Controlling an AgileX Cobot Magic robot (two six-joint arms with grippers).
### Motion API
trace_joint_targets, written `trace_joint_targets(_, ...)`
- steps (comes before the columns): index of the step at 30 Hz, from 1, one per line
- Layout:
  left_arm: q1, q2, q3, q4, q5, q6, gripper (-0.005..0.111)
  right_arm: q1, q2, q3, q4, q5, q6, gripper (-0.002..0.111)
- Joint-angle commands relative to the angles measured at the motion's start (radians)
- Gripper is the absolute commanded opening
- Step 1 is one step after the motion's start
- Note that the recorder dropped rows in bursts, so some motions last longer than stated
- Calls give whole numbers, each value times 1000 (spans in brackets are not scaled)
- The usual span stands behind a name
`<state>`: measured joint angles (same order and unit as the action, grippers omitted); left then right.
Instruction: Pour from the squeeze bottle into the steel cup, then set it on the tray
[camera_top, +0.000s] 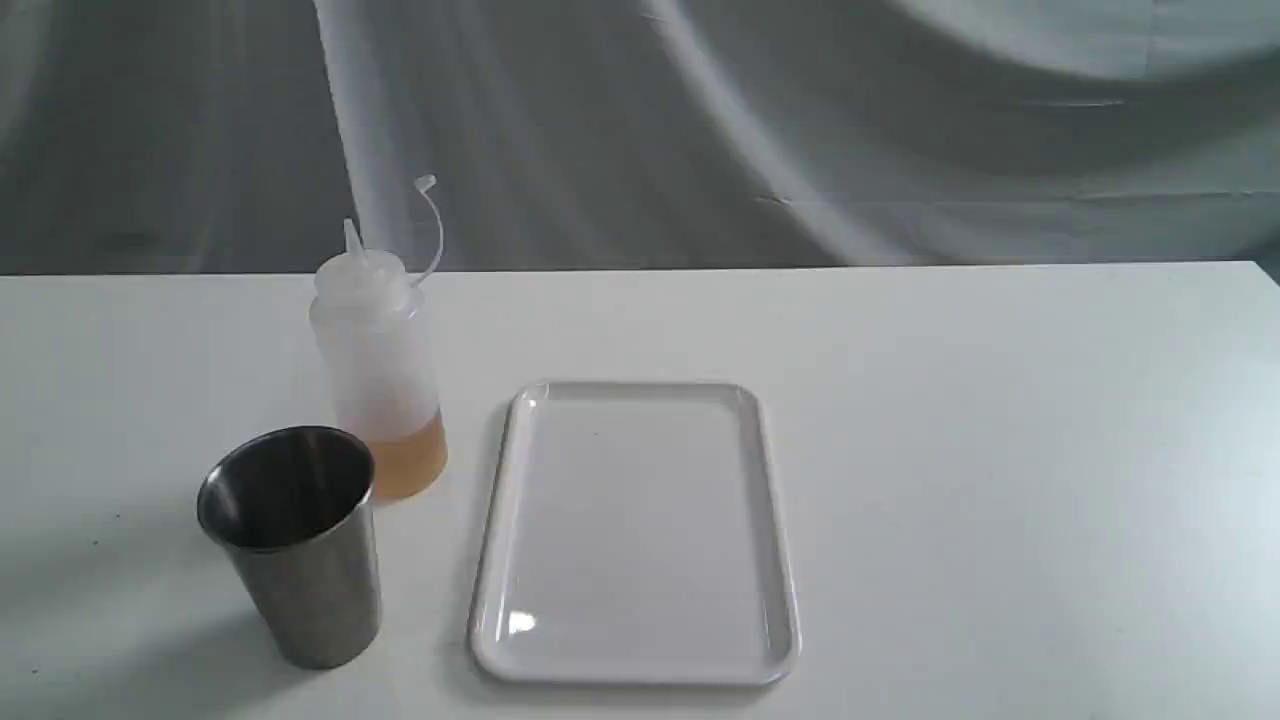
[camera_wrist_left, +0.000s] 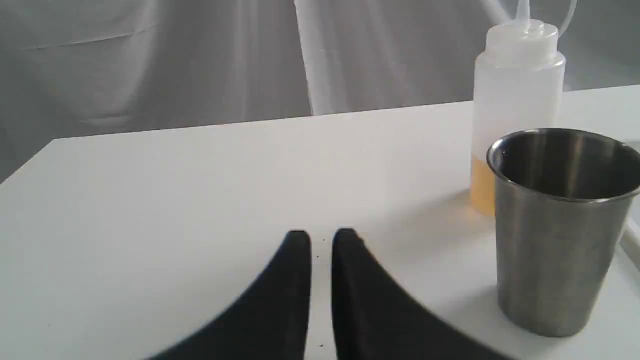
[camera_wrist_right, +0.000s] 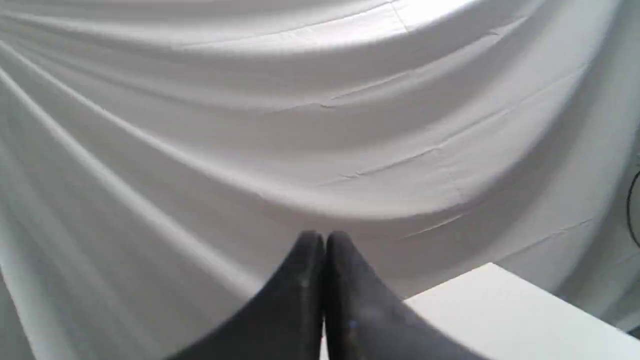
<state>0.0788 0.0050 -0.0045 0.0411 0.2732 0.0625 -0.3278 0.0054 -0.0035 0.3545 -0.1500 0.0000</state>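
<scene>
**Exterior view.** The squeeze bottle (camera_top: 378, 370) stands upright on the white table (camera_top: 1000, 480), left of centre. Amber liquid fills its lowest part, and the cap strap arches up beside the nozzle. The steel cup (camera_top: 292, 545) stands upright in front of it, nearer the camera and slightly left. The cup's rim overlaps the bottle's base, so whether they touch cannot be told. The tray (camera_top: 635, 675) lies flat just right of both, with a narrow strip of table between its left rim and the bottle. A broad stretch of tabletop lies right of the tray. The table's far edge meets the grey draped backdrop (camera_top: 800, 120).

**Left wrist view.** The left gripper (camera_wrist_left: 321, 235) reaches out well above open tabletop towards the far edge. Its black fingers are nearly together with a slim slit between them, and they grip nothing. The cup (camera_wrist_left: 560, 230) stands off to one side, apart from the fingertips, with the bottle (camera_wrist_left: 517, 100) behind it.

**Right wrist view.** The right gripper (camera_wrist_right: 325, 235) points at the backdrop. Its fingertips are pressed together and hold nothing. Only a table corner (camera_wrist_right: 500, 315) shows beyond it.
</scene>
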Motion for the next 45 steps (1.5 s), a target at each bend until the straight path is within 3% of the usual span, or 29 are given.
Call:
trace_joint_targets(1,-2,-5,4,2,-7,-2,8,3,-5,3,66,-42,9,0)
trace_joint_targets(5,-2,-5,4,2,-7,-2,8,29,-5,-53,15,14,9,0)
trace_joint_targets(10,-2,-5,4,2,-7,-2,8,77,-5,-220,-9,210,-52,0)
trace_joint_targets(28,-2,-5,4,2,-7,-2,8,197,184,-592,57,347,-161,0)
trace_joint_targets(35,-2,-5,4,2,-7,-2,8,247,353,-770,73,475,-314,0)
trace_joint_targets(45,-2,-5,4,2,-7,-2,8,308,631,-924,373,528,-736,0)
